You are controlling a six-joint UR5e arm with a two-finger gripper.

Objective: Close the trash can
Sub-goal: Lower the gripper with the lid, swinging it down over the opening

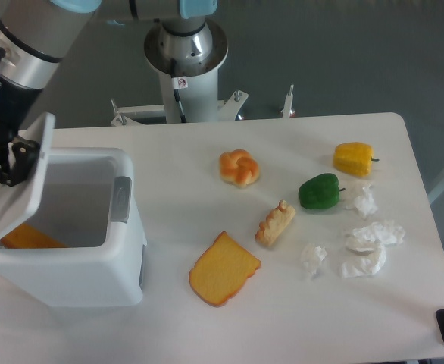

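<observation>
while the arm reaches in from the top left, its dark hand (1, 155) sits against the outer face of the white lid (17, 182), near the lid's upper end; whether its fingers are spread or closed cannot be told from this angle, and nothing is clearly gripped. the lid is tilted partway over the opening, hinged along the left side of the trash can (70, 258), a large boxy bin of smooth white plastic with rounded corners that stands at the left edge of the worktop (207, 334). a grey latch tab (121, 200) sits on the bin's right rim, and something orange (26, 239) shows inside under the lid. out on the matte white worktop lie a knotted golden bun (239, 167), a ridged pale pastry (275, 223) and a flat orange bread slice (223, 268) near the middle, then a glossy green pepper (319, 191), a yellow pepper (354, 158) and crumpled white paper wads (366, 246) toward the right edge.
</observation>
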